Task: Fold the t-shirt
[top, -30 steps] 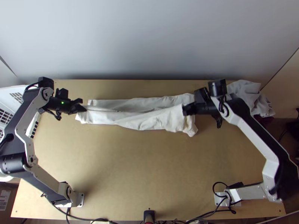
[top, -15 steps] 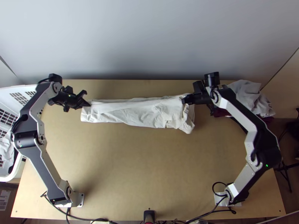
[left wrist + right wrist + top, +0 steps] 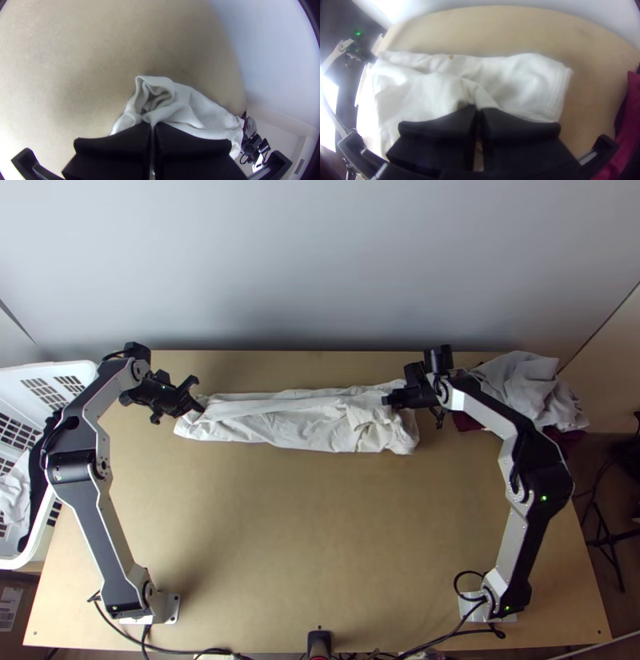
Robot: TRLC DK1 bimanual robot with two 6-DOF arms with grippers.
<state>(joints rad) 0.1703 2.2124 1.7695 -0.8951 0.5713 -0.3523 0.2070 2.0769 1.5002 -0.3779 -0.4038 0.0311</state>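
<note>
My left gripper [image 3: 198,407] is at the left end of the white t-shirt [image 3: 300,424], which lies as a long, narrow, wrinkled strip near the table's far edge. In the left wrist view the left gripper [image 3: 153,125] is shut on a gathered bit of the t-shirt [image 3: 186,103], with looped folds just beyond the fingers. At the strip's right end is my right gripper [image 3: 390,399]. The right wrist view has the right gripper [image 3: 478,110] shut on a pinched ridge of the t-shirt [image 3: 526,80]. Layers under the top fold are hidden.
Grey cloth [image 3: 532,390] lies heaped at the table's far right corner, over dark red cloth [image 3: 570,438]. A white basket [image 3: 60,370] with clothing in it stands at the left edge. Bare tabletop [image 3: 304,540] spreads between the strip and the arms' bases.
The left gripper moved rightward with the t-shirt's left end. The right gripper shifted slightly left and toward the far side, then a little nearer again. The strip's near edge at the right drew in toward the far side.
</note>
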